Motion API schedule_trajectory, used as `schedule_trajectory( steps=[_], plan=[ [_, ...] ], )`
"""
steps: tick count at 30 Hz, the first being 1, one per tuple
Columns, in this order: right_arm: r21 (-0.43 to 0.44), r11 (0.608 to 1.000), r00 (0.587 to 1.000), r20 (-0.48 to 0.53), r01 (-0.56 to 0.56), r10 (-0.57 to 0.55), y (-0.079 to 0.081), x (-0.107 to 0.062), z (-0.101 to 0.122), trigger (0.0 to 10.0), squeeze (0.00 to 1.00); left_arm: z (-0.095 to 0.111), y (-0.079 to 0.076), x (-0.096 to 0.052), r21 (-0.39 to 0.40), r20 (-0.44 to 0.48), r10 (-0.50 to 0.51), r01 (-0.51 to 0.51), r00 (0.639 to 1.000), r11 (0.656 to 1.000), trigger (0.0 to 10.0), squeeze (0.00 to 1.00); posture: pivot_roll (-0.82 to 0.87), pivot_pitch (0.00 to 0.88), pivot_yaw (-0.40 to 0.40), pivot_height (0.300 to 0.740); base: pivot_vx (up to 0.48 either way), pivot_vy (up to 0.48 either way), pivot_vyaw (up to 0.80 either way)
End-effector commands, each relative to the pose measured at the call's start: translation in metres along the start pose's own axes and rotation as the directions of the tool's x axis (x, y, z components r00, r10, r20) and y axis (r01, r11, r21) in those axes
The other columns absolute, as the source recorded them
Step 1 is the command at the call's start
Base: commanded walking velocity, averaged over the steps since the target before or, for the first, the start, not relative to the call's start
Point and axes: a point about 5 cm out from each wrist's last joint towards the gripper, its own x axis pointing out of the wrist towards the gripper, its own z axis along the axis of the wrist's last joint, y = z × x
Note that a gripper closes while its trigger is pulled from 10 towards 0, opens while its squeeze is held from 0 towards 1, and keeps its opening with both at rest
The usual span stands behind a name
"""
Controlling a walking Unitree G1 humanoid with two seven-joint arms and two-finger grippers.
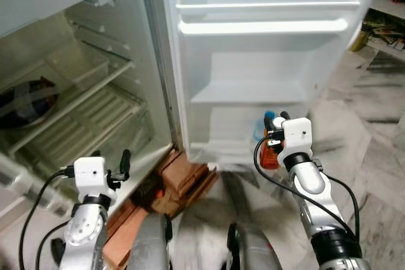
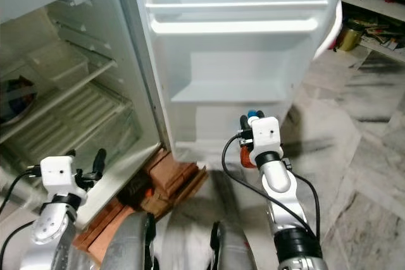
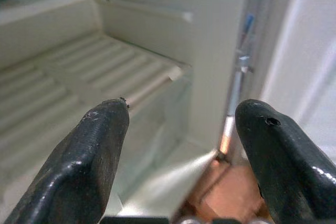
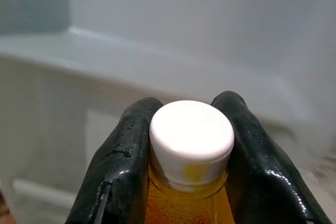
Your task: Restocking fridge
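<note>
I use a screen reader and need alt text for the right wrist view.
The right end effector grips a bottle of orange liquid at the neck, one black finger on either side just below its white screw cap. Behind it, blurred, are the pale shelves of the open fridge door.

Door shelves (image 1: pixel 262 26) w/ free room.

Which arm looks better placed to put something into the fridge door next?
Right: its right gripper grips an orange bottle by the white cap, facing the door shelf.
</note>
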Motion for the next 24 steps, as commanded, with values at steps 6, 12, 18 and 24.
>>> schedule_trajectory(
  steps=[6, 12, 18, 24],
  plan=[
    [-0.003, 0.997, 0.995, 0.059, -0.076, 0.076, 0.0151, 0.0036, 0.0110, 10.0, 0.00, -0.0018, 0.0050, 0.0003, 0.007, -0.018, 0.026, -0.026, 1.000, 1.000, 10.0, 0.00, 0.10, 0.060, 0.003, 0.628, 0.042, 0.000, 0.37],
    [0.001, 0.998, 0.996, 0.052, -0.068, 0.068, 0.0145, 0.0046, 0.0100, 10.0, 0.00, -0.0023, 0.0045, 0.0008, 0.007, -0.021, 0.026, -0.026, 0.999, 1.000, 10.0, 0.00, 0.10, 0.061, 0.002, 0.628, 0.000, 0.000, 0.68],
    [-0.007, 0.999, 0.998, 0.039, -0.050, 0.050, 0.0120, 0.0066, 0.0071, 10.0, 0.00, -0.0022, 0.0039, 0.0012, 0.008, -0.022, 0.026, -0.026, 0.999, 1.000, 10.0, 0.00, 0.10, 0.062, 0.001, 0.628, 0.000, 0.000, 0.00],
    [0.011, 0.999, 0.998, 0.024, -0.054, 0.053, 0.0155, 0.0097, 0.0024, 10.0, 0.00, -0.0017, 0.0009, -0.0008, 0.009, -0.021, 0.022, -0.022, 1.000, 1.000, 10.0, 0.00, 0.13, 0.065, -0.007, 0.593, 0.000, 0.000, 0.00]
  ],
)
